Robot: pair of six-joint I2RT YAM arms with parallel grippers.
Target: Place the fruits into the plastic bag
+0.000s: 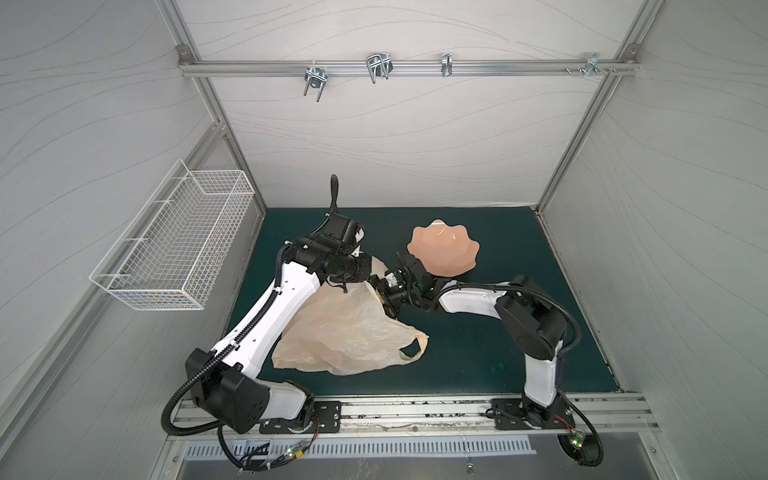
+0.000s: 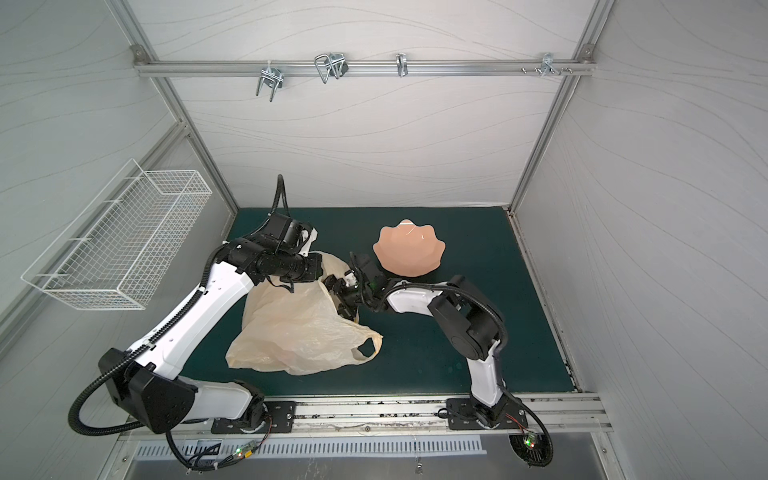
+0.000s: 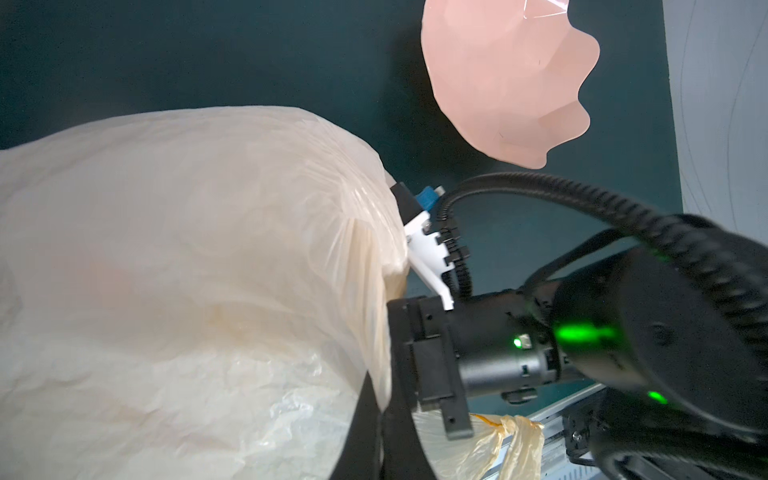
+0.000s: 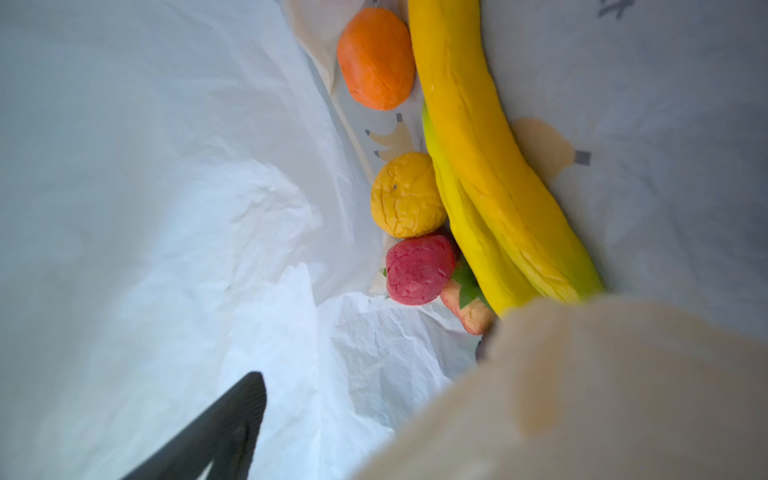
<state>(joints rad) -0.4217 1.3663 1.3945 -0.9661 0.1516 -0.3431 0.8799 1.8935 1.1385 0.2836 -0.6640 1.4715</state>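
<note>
Green mat (image 1: 478, 353) covered the work floor. The plastic bag (image 1: 345, 332) (image 2: 299, 332) lay crumpled on it, left of middle in both top views, one loop handle flat toward the front and its far end raised between my two wrists. Wire basket (image 1: 174, 249) hung on the left wall, well apart from everything. Pink bowl (image 1: 442, 249) (image 2: 409, 249) sat on the mat just behind my right wrist, near the bag's mouth.

My left gripper (image 3: 376, 395) was fully closed, fingers meeting on a fold of bag film, so it had the bag's rim pinched and lifted. In the left wrist view the bag (image 3: 187, 249) ballooned across most of the frame.

My right gripper (image 1: 384, 297) (image 2: 338, 297) was poked into the bag's mouth, jaws spread wide, nothing between them. Only one black finger (image 4: 232, 428) showed in the right wrist view; blurred bag film hid the other side.

Fruits were inside the bag, bunched along a crease: bananas (image 4: 490, 187) longest, orange fruit (image 4: 376, 58) beside their far end, yellow-orange ball (image 4: 407, 195) touching the bananas, red strawberry (image 4: 419, 270) touching that ball, a paler second strawberry (image 4: 469, 309) tucked under the bananas.
</note>
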